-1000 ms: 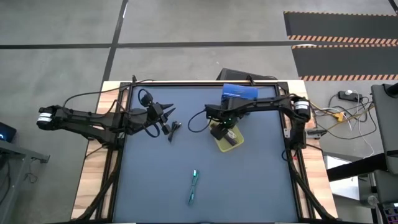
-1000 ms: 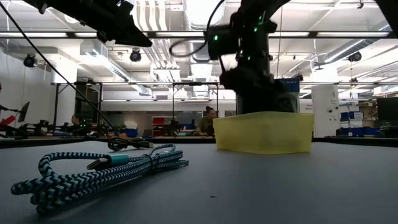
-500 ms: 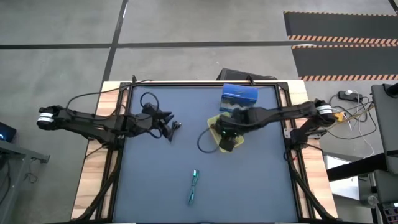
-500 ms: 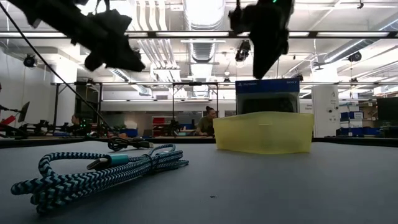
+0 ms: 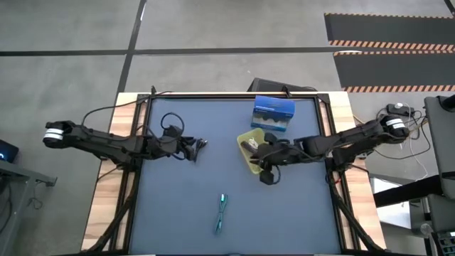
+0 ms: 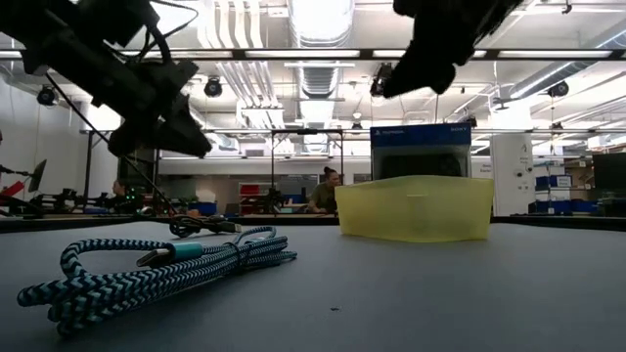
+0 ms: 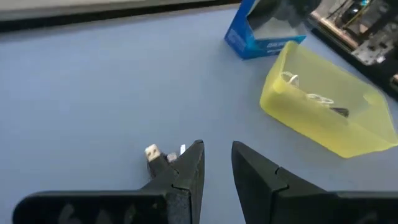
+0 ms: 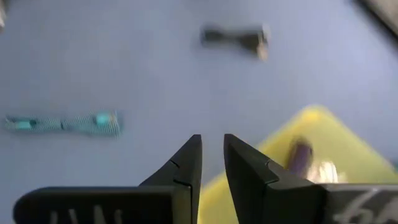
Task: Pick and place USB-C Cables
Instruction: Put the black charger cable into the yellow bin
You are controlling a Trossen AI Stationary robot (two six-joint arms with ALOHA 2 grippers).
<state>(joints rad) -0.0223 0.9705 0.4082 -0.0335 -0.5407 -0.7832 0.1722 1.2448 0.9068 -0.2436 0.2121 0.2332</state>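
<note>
The teal cable (image 6: 147,269) has a rough braided cloth sheath, woven in teal and black. The yellow bin (image 6: 413,207) looks like smooth, translucent plastic, and the blue box (image 7: 261,34) like printed card. The desk (image 5: 185,192) wears a matt blue-grey mat between bare wood edges (image 5: 106,185).

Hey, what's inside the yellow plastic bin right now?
The translucent yellow plastic bin holds a thin white coiled cable and a darker cable, purplish in the right wrist view. The near wall hides the bin's floor, so anything else there cannot be seen.
</note>
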